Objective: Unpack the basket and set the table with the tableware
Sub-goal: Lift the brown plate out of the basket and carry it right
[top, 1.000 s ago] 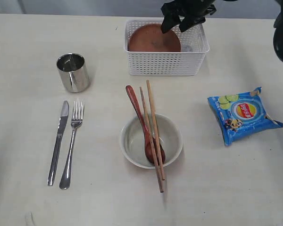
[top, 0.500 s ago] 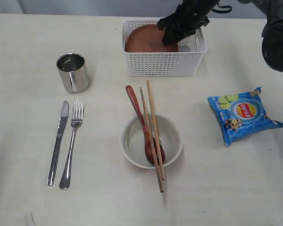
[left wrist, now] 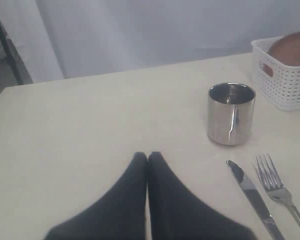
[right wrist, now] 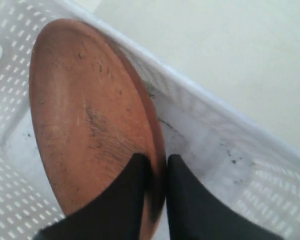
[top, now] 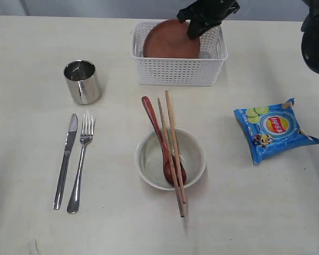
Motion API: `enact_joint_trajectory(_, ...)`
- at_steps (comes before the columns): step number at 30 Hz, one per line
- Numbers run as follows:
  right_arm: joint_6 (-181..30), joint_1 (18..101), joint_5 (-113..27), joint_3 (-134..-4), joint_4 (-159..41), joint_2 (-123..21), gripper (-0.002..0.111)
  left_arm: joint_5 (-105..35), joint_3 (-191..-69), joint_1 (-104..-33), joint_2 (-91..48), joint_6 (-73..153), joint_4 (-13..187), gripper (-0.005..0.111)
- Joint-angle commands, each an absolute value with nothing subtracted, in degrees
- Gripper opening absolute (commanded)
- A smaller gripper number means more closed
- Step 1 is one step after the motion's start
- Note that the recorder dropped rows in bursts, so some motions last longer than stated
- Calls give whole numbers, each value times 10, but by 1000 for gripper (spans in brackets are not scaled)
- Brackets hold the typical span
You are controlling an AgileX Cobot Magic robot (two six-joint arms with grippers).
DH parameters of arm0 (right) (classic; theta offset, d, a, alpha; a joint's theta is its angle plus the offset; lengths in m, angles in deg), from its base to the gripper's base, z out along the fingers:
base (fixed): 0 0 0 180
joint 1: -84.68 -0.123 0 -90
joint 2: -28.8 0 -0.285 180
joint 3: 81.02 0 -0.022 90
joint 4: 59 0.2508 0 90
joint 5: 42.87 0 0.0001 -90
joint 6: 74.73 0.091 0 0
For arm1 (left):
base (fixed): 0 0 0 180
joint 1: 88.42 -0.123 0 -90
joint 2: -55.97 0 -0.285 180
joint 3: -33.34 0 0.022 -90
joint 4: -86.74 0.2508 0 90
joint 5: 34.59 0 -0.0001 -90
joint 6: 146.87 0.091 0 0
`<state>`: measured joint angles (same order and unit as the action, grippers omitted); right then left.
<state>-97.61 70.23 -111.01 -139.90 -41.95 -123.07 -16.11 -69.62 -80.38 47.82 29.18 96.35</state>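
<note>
Between the fingertips of the right gripper (right wrist: 157,167), the right wrist view shows the rim of the brown plate (right wrist: 90,115) pinched edge-on, one finger on its upper face and the other behind it, with a perforated wall of the white basket (right wrist: 205,125) just beyond the outer finger. The exterior view does not resolve this grip: there the gripper is a dark mass over the far side of the basket (top: 178,71), and its arm is cut off by the frame edge. That view does show the plate tilted inside the basket, raised edge at the gripper. Whether the lower edge rests on the basket floor cannot be told, since the front wall hides it. Only the left wrist view shows the left gripper (left wrist: 147,157), fingers pressed together on nothing above the bare table (left wrist: 65,125). Ahead of it and to one side stand the steel cup (left wrist: 231,114), the knife (left wrist: 252,192) and the fork (left wrist: 277,187) (both handles cut off by the frame). Only the exterior view takes in the rest, on the near side of the basket from the right gripper: the cream bowl (top: 149,159) holding the wooden spoon (top: 159,133) and bearing the chopsticks (top: 173,138) across it, and well apart a blue chip packet (top: 274,130).
</note>
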Motion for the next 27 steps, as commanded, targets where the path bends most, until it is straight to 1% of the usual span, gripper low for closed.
enact_joint_trajectory(1, -928, 706, -1101, -1397, -526, -1198, -1, -161, -694, -805, 482, 293, 962, 0)
enact_joint_trajectory(4, -905, 712, -1113, -1397, -565, -1185, -1, -161, -694, -805, 482, 293, 962, 0)
enact_joint_trajectory(16, -901, 714, -1121, -1397, -563, -1122, -1, -161, -694, -805, 482, 293, 962, 0)
enact_joint_trajectory(27, -898, 715, -1128, -1397, -509, -1047, -1, -161, -694, -805, 482, 293, 962, 0)
